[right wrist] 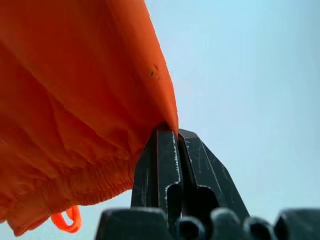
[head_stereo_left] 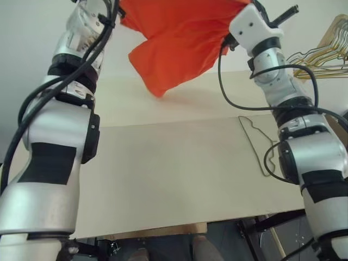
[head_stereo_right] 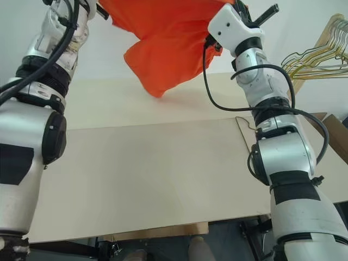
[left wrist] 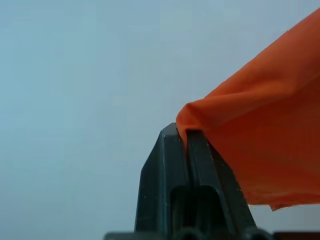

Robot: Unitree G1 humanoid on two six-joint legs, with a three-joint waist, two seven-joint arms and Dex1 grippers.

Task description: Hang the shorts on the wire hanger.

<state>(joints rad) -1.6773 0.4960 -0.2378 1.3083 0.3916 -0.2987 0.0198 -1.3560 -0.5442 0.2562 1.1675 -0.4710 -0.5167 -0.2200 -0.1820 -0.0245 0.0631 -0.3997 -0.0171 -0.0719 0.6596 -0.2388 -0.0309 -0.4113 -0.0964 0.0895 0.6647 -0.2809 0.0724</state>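
Hanging between the two raised arms, the shorts (head_stereo_left: 179,43) are lifted clear of the pale wooden table (head_stereo_left: 163,179), a bright orange drape whose lowest corner dangles above the tabletop without touching it. The left gripper (left wrist: 186,134) is clenched on one edge of the fabric: in the left wrist view its two black fingers (left wrist: 165,170) stand pressed together with a fold of orange cloth pinched at their tips, and the rest of the garment falls away to one side of them against a plain pale wall. The right gripper (right wrist: 171,131) is likewise clamped on the shorts; its fingers (right wrist: 162,165) meet on the cloth's edge, and just beside them runs the gathered elastic waistband (right wrist: 85,187), with a small orange loop (right wrist: 67,220) hanging below it. Between the two grips the fabric spans the gap and sags in loose folds.

Well below the right gripper, the wire hanger (head_stereo_left: 260,142) lies flat on the table beside the right forearm, a thin grey outline partly hidden by that arm and its black cable (head_stereo_left: 239,103). Farther out past the right gripper, at the table's far corner, a bunch of gold and green hangers (head_stereo_left: 321,54) sits with a wooden rack (head_stereo_left: 334,35), well apart from both the shorts and the single hanger.
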